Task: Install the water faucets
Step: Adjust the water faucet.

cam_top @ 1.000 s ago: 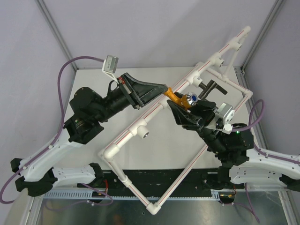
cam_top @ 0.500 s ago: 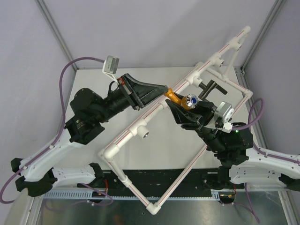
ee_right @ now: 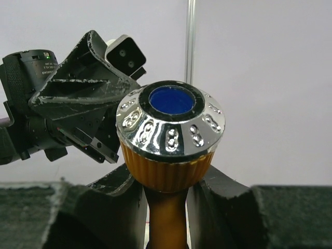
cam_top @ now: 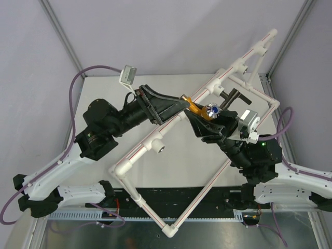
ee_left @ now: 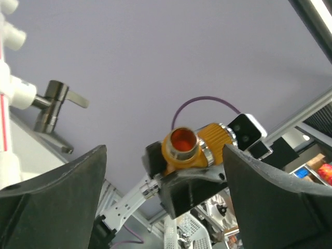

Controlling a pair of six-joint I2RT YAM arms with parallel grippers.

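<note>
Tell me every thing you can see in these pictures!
orange tap: 1, orange with a shiny silver-blue knob, held above the pipe frame's middle
black tap: 1, black, on the pipe frame's far side
pipe frame: 1, white with red stripes, slanted across the table
table: 1, white, under everything
left tool: 1, black, open, facing the orange tap's mouth
right tool: 1, black, shut on the orange tap

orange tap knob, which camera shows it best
Right wrist: the knob fills the centre, blue cap and chrome rim clear. Top external shows it tiny; left wrist shows the orange tap end-on, knob barely visible.
</note>
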